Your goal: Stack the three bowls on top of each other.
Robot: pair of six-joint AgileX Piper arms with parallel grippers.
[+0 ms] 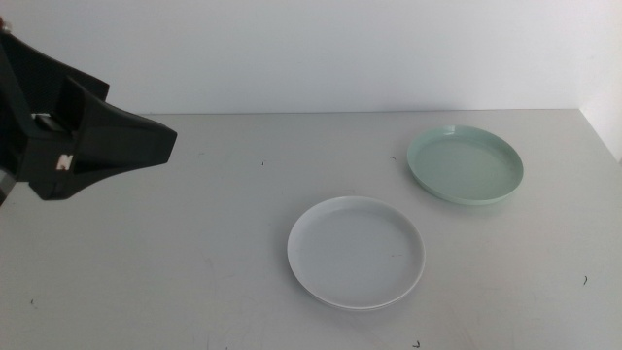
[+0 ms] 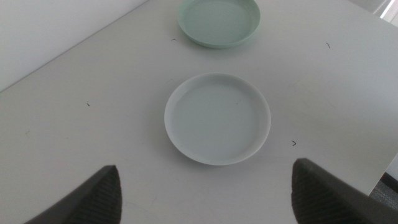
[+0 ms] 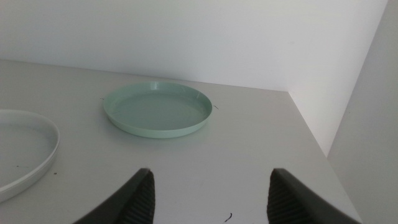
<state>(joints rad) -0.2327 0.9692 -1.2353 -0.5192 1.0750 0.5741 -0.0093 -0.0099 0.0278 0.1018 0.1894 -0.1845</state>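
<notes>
Surface: I see a pale grey matte table (image 1: 194, 243) meeting a white wall (image 1: 340, 49).
White bowl (image 1: 356, 252): shallow round plastic, lying flat.
Mint bowl (image 1: 466, 165): pale green plastic, beyond the white bowl, apart from it.
Left gripper (image 2: 205, 193): jaws spread, raised, facing the white bowl.
Right gripper (image 3: 210, 193): jaws apart, near the mint bowl.

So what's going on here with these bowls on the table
Nothing is being held yet. The left gripper hangs open above the table, looking down on the white bowl. The right gripper, also open, sits low near the mint green bowl. The two bowls lie apart, unstacked, on the table. Only two bowls are in view; a third doesn't show.
</notes>
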